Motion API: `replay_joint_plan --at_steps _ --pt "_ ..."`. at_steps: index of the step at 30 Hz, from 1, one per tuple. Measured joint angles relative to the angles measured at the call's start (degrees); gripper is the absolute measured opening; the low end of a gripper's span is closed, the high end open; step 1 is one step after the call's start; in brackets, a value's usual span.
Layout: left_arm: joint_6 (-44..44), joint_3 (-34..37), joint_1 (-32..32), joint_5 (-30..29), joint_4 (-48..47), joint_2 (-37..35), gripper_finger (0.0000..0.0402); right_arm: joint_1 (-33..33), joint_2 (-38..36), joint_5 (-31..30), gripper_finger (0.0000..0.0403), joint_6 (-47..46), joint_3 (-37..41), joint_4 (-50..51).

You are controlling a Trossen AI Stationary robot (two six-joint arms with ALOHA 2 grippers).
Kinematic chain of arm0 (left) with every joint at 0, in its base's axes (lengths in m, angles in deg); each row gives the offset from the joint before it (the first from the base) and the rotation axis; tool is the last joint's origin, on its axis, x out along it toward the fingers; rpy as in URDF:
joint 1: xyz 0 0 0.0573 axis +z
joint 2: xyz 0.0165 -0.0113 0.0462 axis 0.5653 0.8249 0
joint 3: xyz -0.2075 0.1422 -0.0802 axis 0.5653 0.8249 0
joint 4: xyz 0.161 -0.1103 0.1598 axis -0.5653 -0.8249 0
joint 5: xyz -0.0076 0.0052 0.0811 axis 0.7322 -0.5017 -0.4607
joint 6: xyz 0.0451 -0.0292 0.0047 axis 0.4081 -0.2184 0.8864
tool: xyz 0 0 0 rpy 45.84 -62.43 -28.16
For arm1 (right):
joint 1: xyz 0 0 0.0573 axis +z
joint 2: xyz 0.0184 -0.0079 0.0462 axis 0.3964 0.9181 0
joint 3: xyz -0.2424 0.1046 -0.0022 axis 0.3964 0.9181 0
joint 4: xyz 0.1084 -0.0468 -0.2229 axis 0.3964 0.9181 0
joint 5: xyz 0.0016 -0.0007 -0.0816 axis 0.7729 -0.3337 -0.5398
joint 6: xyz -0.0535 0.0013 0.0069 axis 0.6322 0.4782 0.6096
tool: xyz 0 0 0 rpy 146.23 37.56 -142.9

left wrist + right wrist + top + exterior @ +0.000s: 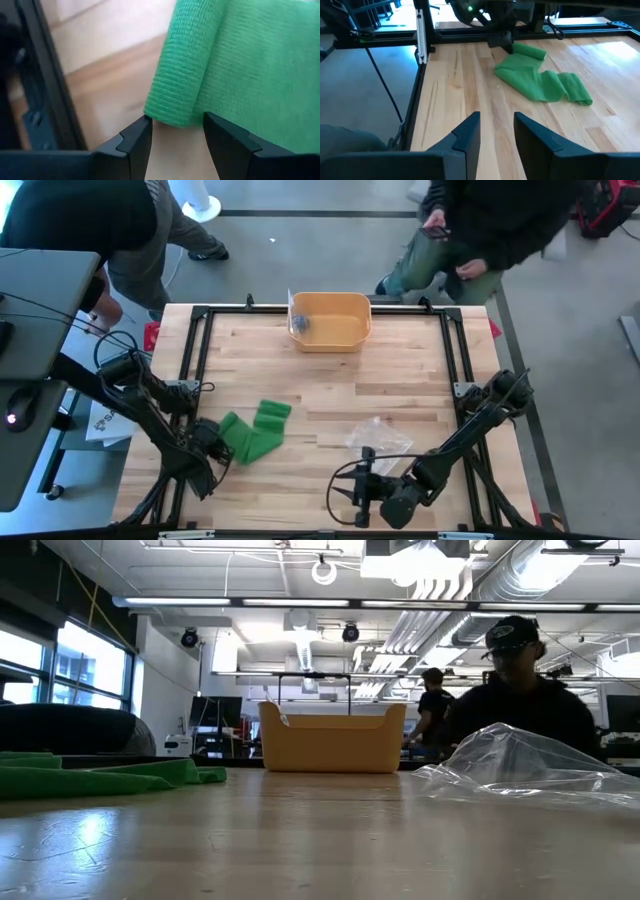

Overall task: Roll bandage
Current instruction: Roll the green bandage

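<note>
A green bandage (255, 432) lies partly unrolled on the wooden table at the front left, with a short rolled end (175, 95) on the side toward my left gripper. My left gripper (175, 131) is open and low over the table. Its fingertips stand on either side of the roll's end, just short of it, and I see no touch. It also shows in the high view (220, 444) and the right wrist view (502, 40). My right gripper (342, 495) is open and empty near the table's front edge, pointing toward the bandage (540, 80).
A yellow bin (330, 320) stands at the far middle. A clear plastic bag (378, 435) lies right of the bandage, just beyond my right gripper. Black frame rails (195, 370) run along the table's sides. People stand beyond the far edge.
</note>
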Motion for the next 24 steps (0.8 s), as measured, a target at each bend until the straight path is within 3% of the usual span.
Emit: replay_joint_plan --at_steps 14,24 --pt "2.78 2.98 3.16 -13.31 -1.72 0.0 0.0173 -0.44 0.0 0.04 0.011 -0.41 0.02 -1.01" --pt "1.92 2.98 3.29 -13.06 -4.73 -0.84 0.0172 -1.49 0.0 0.57 0.011 -1.76 0.0 -1.14"
